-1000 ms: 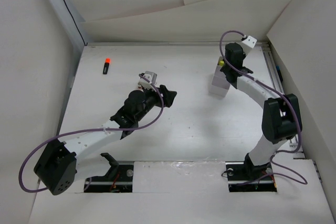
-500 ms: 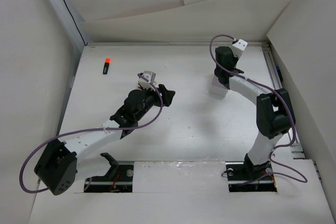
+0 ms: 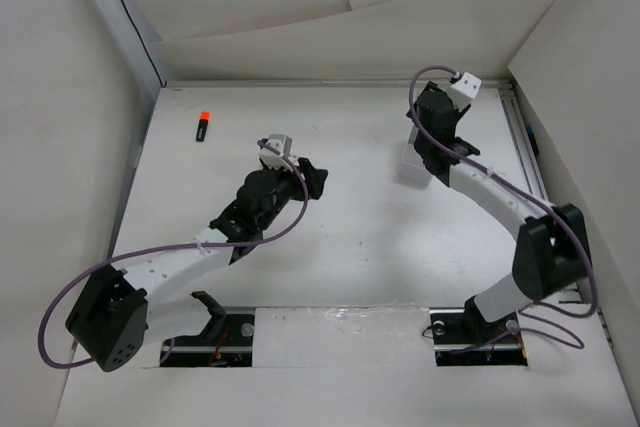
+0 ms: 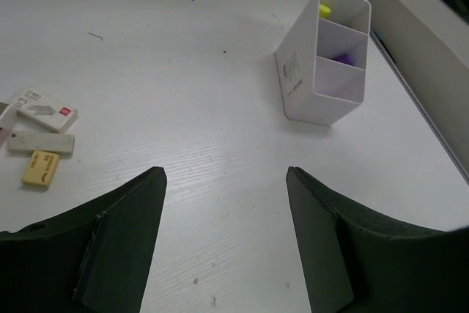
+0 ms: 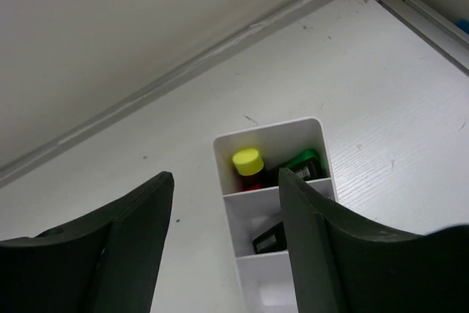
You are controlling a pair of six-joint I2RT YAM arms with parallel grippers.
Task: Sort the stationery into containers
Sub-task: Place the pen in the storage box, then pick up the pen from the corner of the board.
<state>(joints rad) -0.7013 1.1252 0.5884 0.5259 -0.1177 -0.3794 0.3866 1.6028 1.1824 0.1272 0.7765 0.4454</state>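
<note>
Right now your right fingers (image 5: 135,243) hang spread wide, directly above the small white, faintly lilac, three-compartment plastic tub (image 5: 272,203), and they hold nothing. The tub stands upright toward the far right of the white worktop (image 3: 350,237), its open top facing up so items can be dropped in from above. Its end compartment holds a yellow-capped marker (image 5: 248,160) beside a green piece (image 5: 304,163), and the middle one holds a black item (image 5: 270,238). That suggests like goes with like.

Your left fingers (image 4: 117,251) are also wide apart and empty, held high over the middle of the worktop and looking toward the tub. Off to their left three small eraser-like blocks lie close together: a white boxed one with a red label (image 4: 44,106), a grey one (image 4: 42,142) and a yellow one (image 4: 40,168). The short black marker with the bright orange cap (image 3: 203,126) lies alone near the far left corner, well apart from both arms. The left arm is nearer it, so I judge that pickup falls to your left side.
</note>
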